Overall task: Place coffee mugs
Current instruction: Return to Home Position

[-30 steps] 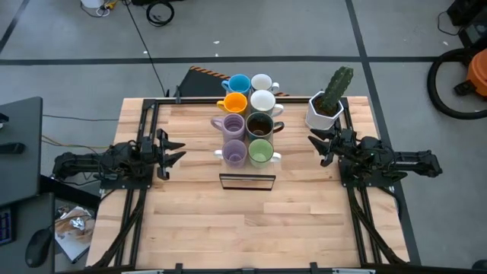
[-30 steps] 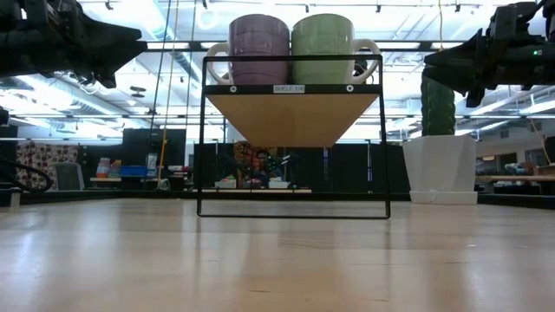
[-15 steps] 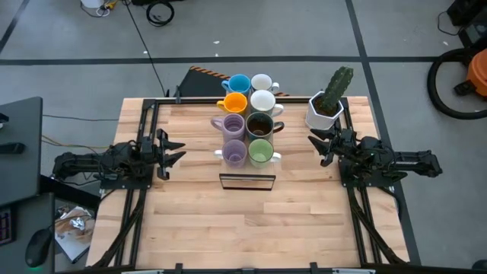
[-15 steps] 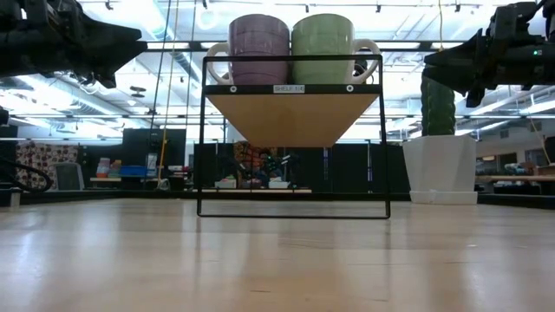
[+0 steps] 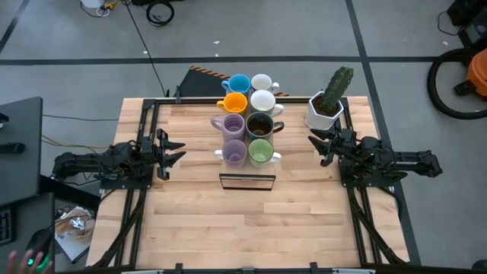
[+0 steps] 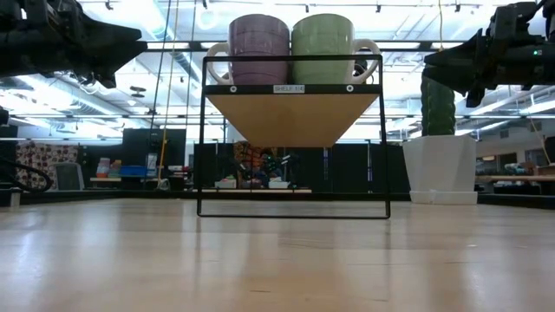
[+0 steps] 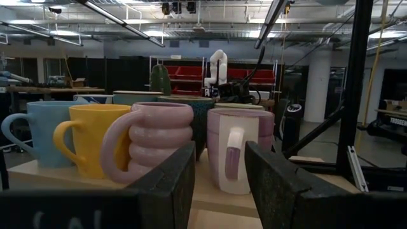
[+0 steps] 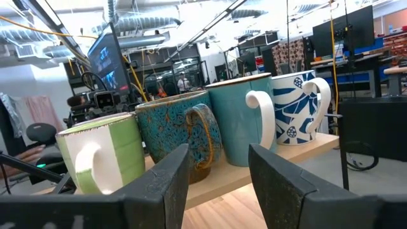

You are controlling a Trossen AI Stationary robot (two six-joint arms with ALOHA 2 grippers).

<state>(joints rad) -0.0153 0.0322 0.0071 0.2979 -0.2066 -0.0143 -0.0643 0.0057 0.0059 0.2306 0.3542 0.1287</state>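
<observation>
High view gives us the count: eight mugs stand upright in two rows of four on one shelf (image 5: 247, 181), set mid-table toward the far edge. On the left side, far to near, are the light blue mug (image 5: 239, 83), the orange mug (image 5: 234, 103), the far lavender mug (image 5: 232, 124) and the near lavender mug (image 5: 233, 152). On the right side are the far white mug (image 5: 261, 82), the teal mug (image 5: 262, 100), the dark brown mug (image 5: 259, 124) and the green mug (image 5: 260, 151). One cactus pot (image 5: 323, 110) sits near the far right corner, apart from the shelf.

We count two arms, one along each side edge of the table (image 5: 251, 228). The left gripper (image 5: 179, 150) hovers left of the shelf. The right gripper (image 5: 316, 149) hovers right of it, just nearer than the cactus pot. Each has its fingers spread, with nothing between them. Bare board lies between each gripper and the shelf, and across the table's near half.

From the low view we see only the near lavender and green mugs; the six behind are hidden. Whether neighbouring mugs touch, we cannot tell.
</observation>
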